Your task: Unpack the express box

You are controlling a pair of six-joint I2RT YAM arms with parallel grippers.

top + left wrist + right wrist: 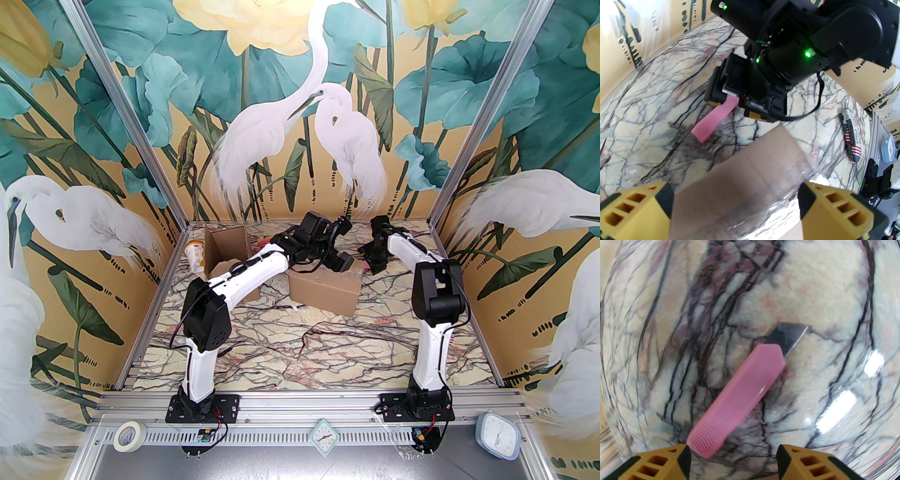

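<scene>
Our right gripper has its jaws apart and clamps nothing. The pink knife seems to rest on the marble table, with its ribbed end between the jaws, close to one finger. Its long axis runs away from the gripper, with the blade out at the far end. The express box sits nearer the left arm. Our left gripper, jaws wide apart, hangs just over its taped top, so we judge this arm better placed for the flaps.

You have two brown cardboard boxes, one pink plastic utility knife, one printed paper cup, one flag-printed packet, one white tape roll and two small clocks.
</scene>
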